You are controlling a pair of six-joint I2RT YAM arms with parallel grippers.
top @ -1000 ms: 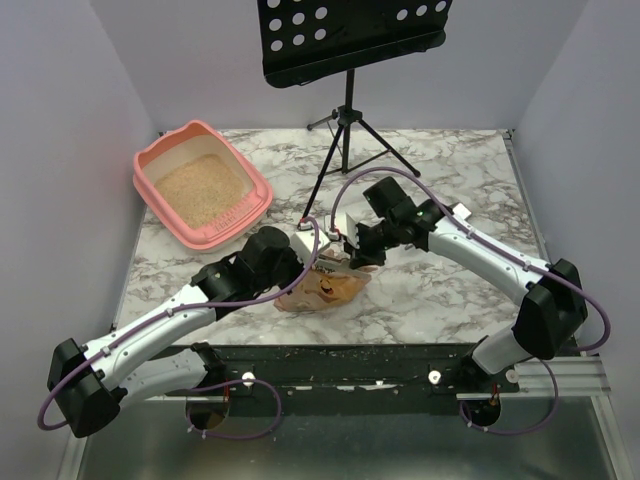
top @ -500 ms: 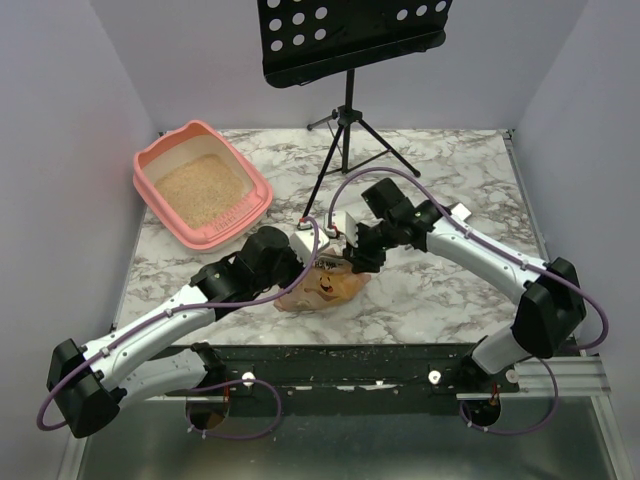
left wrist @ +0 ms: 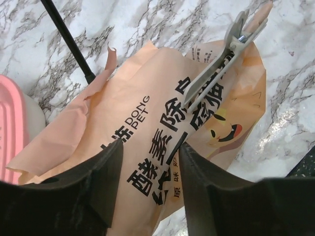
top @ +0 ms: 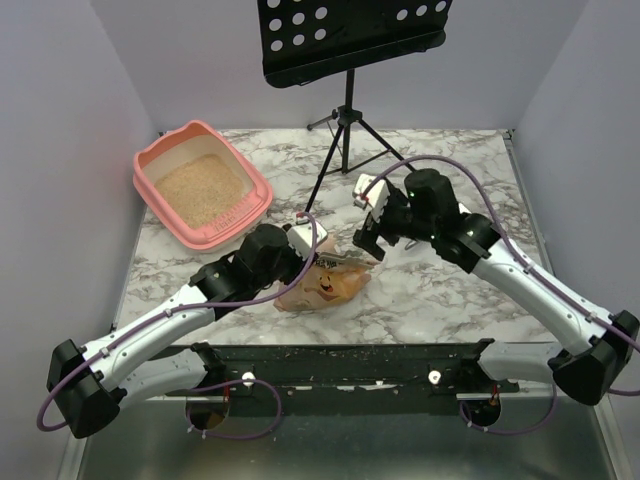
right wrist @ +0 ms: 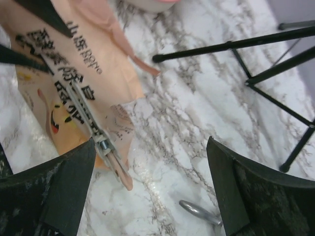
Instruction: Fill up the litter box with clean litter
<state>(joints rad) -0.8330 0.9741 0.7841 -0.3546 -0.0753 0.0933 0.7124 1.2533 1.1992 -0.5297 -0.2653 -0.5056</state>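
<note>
1. From the overhead camera, the crinkled orange bag [top: 325,288] lies on the marble table [top: 440,300] between the two arms. The litter box [top: 160,160] sits up and to the left of the bag, well apart from it, and clean litter [top: 200,190] covers its floor. The left gripper [top: 318,252] is over the bag's upper edge. The right gripper [top: 366,238] hangs just up and to the right of the bag, off its surface. A black music stand [top: 350,40] stands behind the bag.
2. In the left wrist view, the black fingers [left wrist: 98,187] are parted about halfway and straddle the bag's printed face. They pinch nothing that shows. A grey clip [left wrist: 221,64] runs across the bag's far end. A pink edge of the litter box shows left of the bag.
3. In the right wrist view, the jaws are spread wide and empty above bare marble. The bag and its clip lie to the left, and the stand's legs are to the right. A small metal ring [right wrist: 197,211] lies on the table near the bag's clipped end.
</note>
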